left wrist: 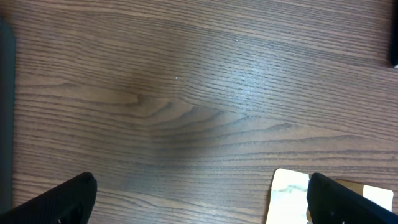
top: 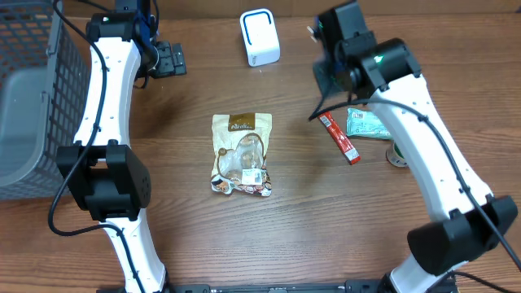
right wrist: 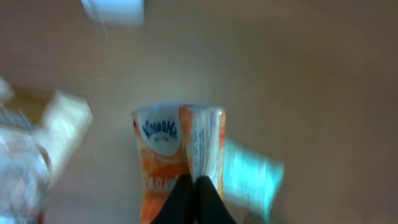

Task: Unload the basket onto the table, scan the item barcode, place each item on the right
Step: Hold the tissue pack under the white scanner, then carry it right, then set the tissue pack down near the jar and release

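Here, right gripper [right wrist: 194,188]: we found it clamped on the orange packet [right wrist: 176,149] by its end
Packet: we judged it light, soft, slippery
Left gripper [left wrist: 201,190]: stood wide, empty

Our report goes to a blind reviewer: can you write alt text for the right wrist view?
Blurred view: the right gripper, shut, pinches a flat orange-and-white packet with a blue logo, against a brown wooden table. A teal packet lies beside it.
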